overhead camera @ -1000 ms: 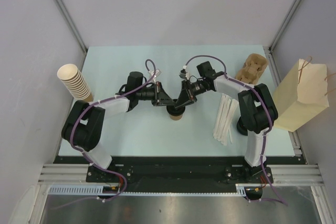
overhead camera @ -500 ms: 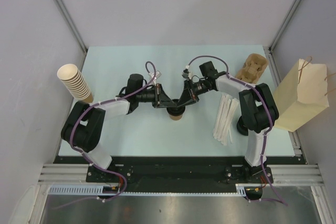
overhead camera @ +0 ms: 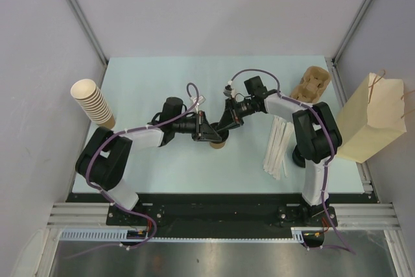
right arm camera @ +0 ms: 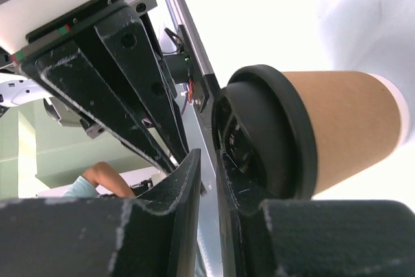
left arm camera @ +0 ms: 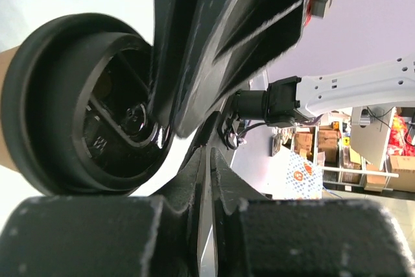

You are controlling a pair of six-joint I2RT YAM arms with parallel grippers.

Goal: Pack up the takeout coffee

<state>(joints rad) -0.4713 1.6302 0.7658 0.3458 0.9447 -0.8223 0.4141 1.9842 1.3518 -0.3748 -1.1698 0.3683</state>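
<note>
Left gripper [left arm camera: 206, 160]: pressed together, empty.
Right gripper [right arm camera: 207, 160]: nearly together, against black lid [right arm camera: 285, 128].
Seating: needed even pressure, paper cup [right arm camera: 350, 128] steadied.

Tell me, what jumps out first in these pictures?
The left arm and right arm meet mid-table over a small brown cup wearing a black lid. A tall stack of cups stands at the left edge, and a paper bag at the right.

The overhead camera looked steeply down on the whole table [overhead camera: 162, 160] from above its near edge; both wrist cameras, pressed close, faced one lidded cup [right arm camera: 337, 128] from opposite sides.
</note>
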